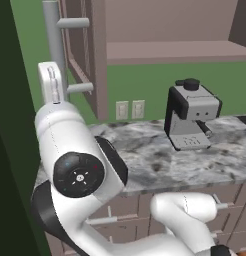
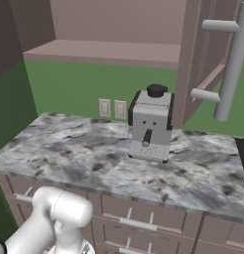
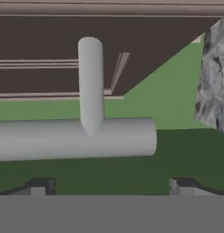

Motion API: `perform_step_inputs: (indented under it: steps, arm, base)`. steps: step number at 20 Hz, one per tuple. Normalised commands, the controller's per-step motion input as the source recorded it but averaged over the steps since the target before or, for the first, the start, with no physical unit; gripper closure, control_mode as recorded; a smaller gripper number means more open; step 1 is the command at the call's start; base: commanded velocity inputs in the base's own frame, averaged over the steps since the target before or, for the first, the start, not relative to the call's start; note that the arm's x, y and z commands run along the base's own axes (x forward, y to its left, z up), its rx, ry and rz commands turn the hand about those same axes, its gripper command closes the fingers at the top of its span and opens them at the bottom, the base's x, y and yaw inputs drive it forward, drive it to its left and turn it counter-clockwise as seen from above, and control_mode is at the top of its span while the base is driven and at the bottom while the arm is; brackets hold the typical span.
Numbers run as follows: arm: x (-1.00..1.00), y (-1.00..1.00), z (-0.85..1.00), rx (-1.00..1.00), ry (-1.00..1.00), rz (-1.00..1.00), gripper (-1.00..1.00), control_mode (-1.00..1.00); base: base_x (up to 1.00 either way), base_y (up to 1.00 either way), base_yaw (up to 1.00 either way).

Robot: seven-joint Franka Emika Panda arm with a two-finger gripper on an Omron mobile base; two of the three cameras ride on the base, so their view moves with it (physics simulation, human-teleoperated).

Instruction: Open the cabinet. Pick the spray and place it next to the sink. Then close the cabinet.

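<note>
1. Hand view has the two-finger gripper (image 3: 112, 184) with tips spread wide, holding nothing, right by the grey bar handle (image 3: 75, 139) of the mauve-brown wall cabinet (image 3: 50, 50).
2. Base views add the swung-open door (image 1: 82, 55), a grey coffee machine (image 2: 151, 126) and the marbled stone counter (image 2: 69, 158).
3. No readable writing.

No lettering, label, brand or number can be read anywhere — not on the coffee machine (image 1: 191, 115); nor on the wall outlets (image 1: 130, 109).
</note>
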Motion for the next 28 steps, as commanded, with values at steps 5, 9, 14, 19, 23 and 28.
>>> perform_step_inputs:
  steps: [5, 9, 14, 19, 23, 28]
  arm:
    - [0.28, 0.14, 0.00, 0.00, 0.00, 0.00, -1.00, -1.00]
    - [0.17, 0.05, 0.00, 0.00, 0.01, 0.00, -1.00, -1.00]
    - [0.21, 0.02, -0.01, 0.00, 0.01, 0.00, -1.00, -1.00]
    - [0.15, 0.00, 0.00, 0.00, 0.01, 0.00, -1.00, -1.00]
    - [-0.06, -0.04, 0.00, 0.05, 0.00, 0.00, -1.00, -1.00]
    - [-0.14, -0.13, 0.01, 0.06, 0.00, -0.02, -1.00, -1.00]
  base:
    - [0.00, 0.00, 0.00]
    - [0.00, 0.00, 0.00]
    - [0.00, 0.00, 0.00]
    - [0.00, 0.00, 0.00]
    - [0.00, 0.00, 0.00]
    - [0.00, 0.00, 0.00]
